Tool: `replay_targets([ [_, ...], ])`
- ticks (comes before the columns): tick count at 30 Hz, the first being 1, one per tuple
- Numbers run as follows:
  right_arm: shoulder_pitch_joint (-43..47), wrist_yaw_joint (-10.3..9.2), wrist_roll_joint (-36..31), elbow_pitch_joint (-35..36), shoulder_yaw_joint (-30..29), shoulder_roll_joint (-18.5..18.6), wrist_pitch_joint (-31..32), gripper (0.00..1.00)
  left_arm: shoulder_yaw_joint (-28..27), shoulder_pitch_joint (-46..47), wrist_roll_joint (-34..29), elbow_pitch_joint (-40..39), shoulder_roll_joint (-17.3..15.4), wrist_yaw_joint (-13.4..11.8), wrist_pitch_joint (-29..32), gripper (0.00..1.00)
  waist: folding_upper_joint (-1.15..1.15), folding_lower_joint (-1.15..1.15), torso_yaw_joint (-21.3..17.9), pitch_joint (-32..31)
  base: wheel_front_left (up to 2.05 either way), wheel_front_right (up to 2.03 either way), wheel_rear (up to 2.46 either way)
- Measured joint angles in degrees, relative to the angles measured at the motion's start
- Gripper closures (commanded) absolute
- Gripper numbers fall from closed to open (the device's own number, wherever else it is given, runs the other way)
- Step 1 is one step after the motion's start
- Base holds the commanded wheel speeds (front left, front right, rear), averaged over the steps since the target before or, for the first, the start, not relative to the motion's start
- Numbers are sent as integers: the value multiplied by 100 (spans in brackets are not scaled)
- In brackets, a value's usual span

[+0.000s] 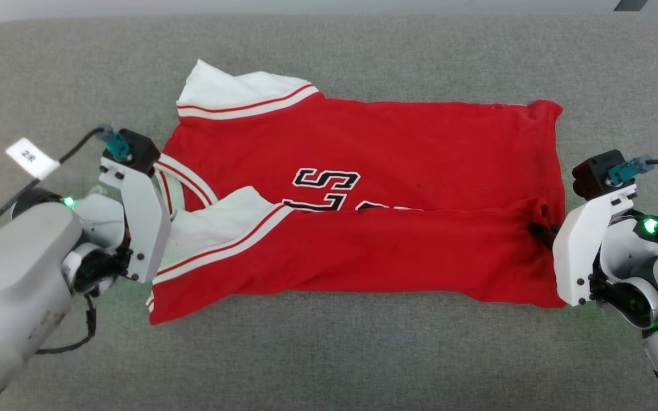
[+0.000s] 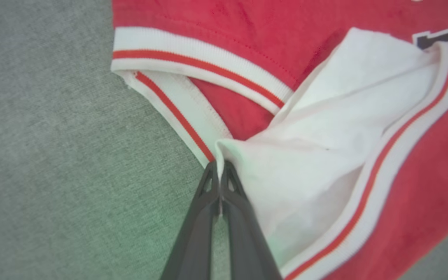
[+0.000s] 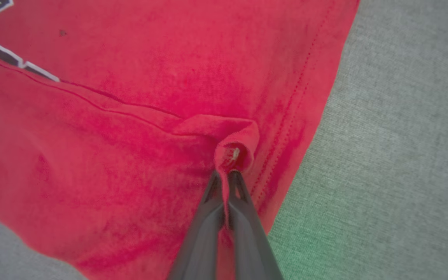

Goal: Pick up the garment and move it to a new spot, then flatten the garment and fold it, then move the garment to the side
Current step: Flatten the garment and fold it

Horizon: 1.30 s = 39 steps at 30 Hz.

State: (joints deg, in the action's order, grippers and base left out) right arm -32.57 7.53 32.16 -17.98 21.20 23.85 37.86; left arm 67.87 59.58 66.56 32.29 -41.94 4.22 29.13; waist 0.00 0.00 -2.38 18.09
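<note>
Left claw (image 2: 220, 165) pinches the white sleeve (image 2: 305, 155), right claw (image 3: 227, 173) the hem (image 3: 243, 134), of the red jersey shirt (image 1: 397, 142); best carried level so the fold lands straight.

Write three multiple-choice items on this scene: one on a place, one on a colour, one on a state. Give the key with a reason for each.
1. Where does the right hand pinch the garment?
A. on a white sleeve
B. on red cloth near the stitched hem
C. on the neck trim

2. What colour is the sleeve that the left hand pinches?
A. white
B. black
C. grey

3. How does the garment lie?
A. spread flat, all lettering showing
B. rolled into a ball
C. near edge folded up over the lower lettering

Key:
1 B: the right wrist view shows the fingertips shut on a bunched red corner beside the hem stitching.
2 A: the left wrist view shows white cloth between the fingertips.
3 C: the head view shows a red flap cutting off the lower letters.
</note>
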Motion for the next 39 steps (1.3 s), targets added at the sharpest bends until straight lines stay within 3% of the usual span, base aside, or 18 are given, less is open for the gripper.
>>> replay_targets([
  [2,-54,0,16,-74,41,-13,-5,100,-55,4,109,209,97,31,7,75,0,0,-4,-19,0,0,0],
  [4,-102,0,34,-100,64,-16,-69,87,-65,29,115,338,172,37,1,55,0,0,-3,-55,0,0,0],
  [5,-106,1,41,-109,56,-15,-114,56,-78,42,129,377,197,37,1,21,0,0,0,-79,0,0,0],
  [6,-105,0,58,-119,51,-4,-129,51,-80,54,127,393,204,37,0,1,0,0,5,-109,0,0,0],
  [7,-99,0,68,-103,57,22,-148,20,-81,62,127,405,207,37,2,0,0,0,11,-141,0,0,0],
  [8,-93,0,80,-82,41,44,-171,0,-80,73,127,402,201,37,11,0,0,0,18,-178,0,0,0],
  [14,219,0,88,234,-215,120,-427,0,-97,122,118,119,80,-116,64,0,0,0,77,-457,0,0,0],
  [21,960,0,-266,832,-857,36,-979,0,-101,-175,299,-616,-160,-600,296,0,0,0,136,-858,0,0,0],
  [32,2143,0,-1226,1913,-1849,-680,-2054,0,-5,-966,937,-1764,-603,-1525,977,0,0,0,-5,-1193,0,0,0],
  [39,2578,0,-1474,2282,-2123,-1117,-2174,0,-113,-1239,1117,-1579,-712,-1546,731,0,0,0,-195,-1058,0,0,0],
])
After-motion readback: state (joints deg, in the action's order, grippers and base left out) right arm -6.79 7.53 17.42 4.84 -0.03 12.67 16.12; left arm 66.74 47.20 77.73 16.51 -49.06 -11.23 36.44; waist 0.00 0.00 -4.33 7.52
